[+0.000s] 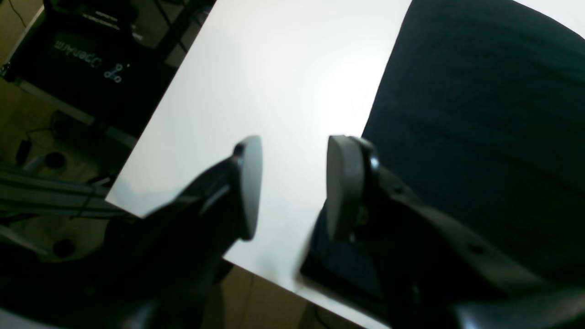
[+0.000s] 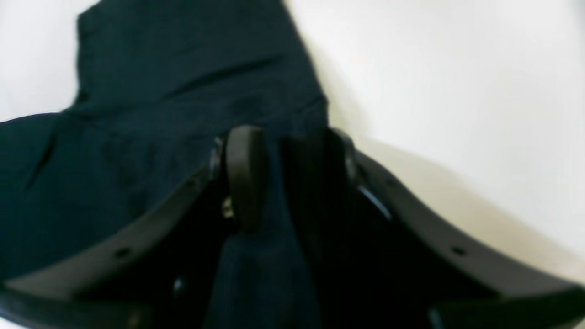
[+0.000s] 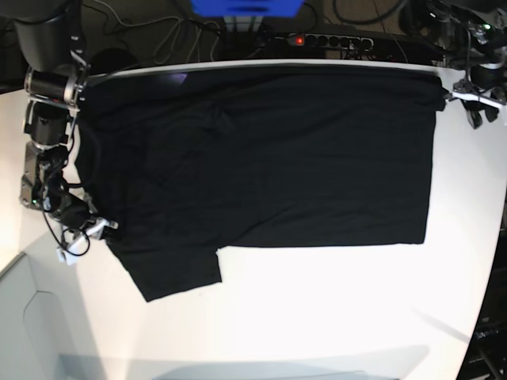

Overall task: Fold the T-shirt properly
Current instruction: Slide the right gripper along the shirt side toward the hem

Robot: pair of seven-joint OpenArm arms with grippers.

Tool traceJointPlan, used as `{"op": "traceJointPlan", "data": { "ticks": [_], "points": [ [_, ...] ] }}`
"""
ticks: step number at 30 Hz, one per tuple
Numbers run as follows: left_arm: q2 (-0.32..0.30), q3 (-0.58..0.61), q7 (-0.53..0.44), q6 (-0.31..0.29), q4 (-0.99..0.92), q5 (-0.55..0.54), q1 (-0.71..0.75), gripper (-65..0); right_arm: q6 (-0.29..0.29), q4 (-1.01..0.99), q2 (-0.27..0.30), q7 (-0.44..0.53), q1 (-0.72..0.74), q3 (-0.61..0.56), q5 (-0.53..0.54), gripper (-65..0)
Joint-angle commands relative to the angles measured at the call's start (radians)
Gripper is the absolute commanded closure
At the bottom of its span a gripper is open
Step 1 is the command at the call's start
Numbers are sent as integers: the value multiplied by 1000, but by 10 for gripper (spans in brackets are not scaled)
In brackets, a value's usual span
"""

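The black T-shirt [image 3: 269,158] lies spread flat on the white table [image 3: 317,317], one short sleeve pointing toward the front left. My right gripper [image 3: 99,228] hovers at the shirt's left edge by that sleeve. In the right wrist view its fingers [image 2: 247,173] stand apart over the dark cloth [image 2: 173,91], a strip of which shows between them. My left gripper [image 3: 475,107] is at the shirt's far right corner. In the left wrist view the left gripper [image 1: 295,183] is open over bare table, with the T-shirt [image 1: 480,114] just to its right.
A power strip [image 3: 325,39] with a red light, cables and a blue object [image 3: 245,6] sit behind the table's far edge. In the left wrist view the table edge [image 1: 151,132] drops off to the floor and a black case [image 1: 87,59].
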Motion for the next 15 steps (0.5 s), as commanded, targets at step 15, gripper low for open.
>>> {"op": "traceJointPlan", "data": {
  "ticks": [15],
  "points": [
    [-55, -1, 201, -6, 8, -14, -180, -228, 8, -5, -18, -69, -15, -56, -57, -11]
  ]
}}
